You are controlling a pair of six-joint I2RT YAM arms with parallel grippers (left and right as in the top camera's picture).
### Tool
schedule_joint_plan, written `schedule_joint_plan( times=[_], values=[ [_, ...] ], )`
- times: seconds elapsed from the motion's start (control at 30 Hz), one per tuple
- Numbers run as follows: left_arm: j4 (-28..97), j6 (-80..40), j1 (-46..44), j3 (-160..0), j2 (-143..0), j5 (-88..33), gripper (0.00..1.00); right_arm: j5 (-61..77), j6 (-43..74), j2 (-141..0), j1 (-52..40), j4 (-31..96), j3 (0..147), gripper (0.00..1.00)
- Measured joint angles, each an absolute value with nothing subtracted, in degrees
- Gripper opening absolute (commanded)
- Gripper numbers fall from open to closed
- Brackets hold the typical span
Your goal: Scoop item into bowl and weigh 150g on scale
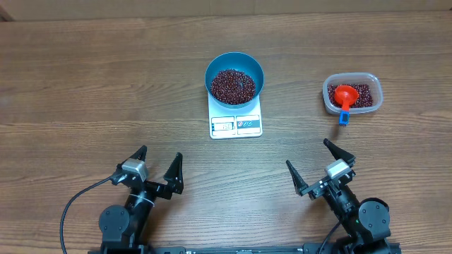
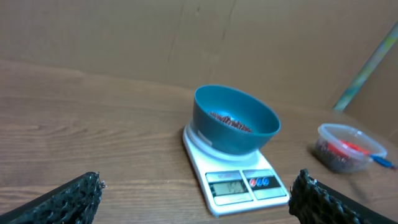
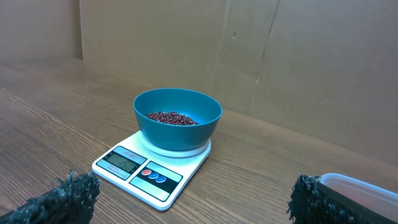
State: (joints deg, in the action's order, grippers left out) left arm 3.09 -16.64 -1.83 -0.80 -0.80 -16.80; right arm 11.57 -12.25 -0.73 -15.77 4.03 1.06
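Bowl hides far edge of scale; tub well apart.

1. The bowl, centre of the frame, is bright blue.
2. The beans in it are dark red-brown, speckled.
3. The scale is white, with a grey display and red and blue buttons.
4. The tub, upper right, is clear.
5. The scoop is orange-red with a blue handle end.
6. The table is brown, wood-grained.
7. The left gripper and right gripper, along the bottom of the frame, are black.
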Motion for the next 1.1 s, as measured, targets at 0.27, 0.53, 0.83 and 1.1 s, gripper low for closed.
schedule_joint_plan(
  times=[0.27,0.53,0.83,1.1],
  values=[
    [3.1,-13.0,-1.8,-0.7,-0.8,-17.0,0.99,11.6,-12.3,-0.7,-15.8,4.0,1.1,1.0],
    [3.1,-12.0,-1.8,-0.7,-0.8,-17.0,1.0,11.6,-12.3,-0.7,-15.8,4.0,1.1,1.0],
    [3.1,-11.8,-1.8,-0.7,-0.8,-17.0,1.0,11.6,-12.3,-0.7,-15.8,4.0,1.1,1.0],
    [3.1,-11.8,-1.8,-0.7,-0.8,-17.0,1.0,11.6,-12.3,-0.7,-15.8,4.0,1.1,1.0]
  ],
)
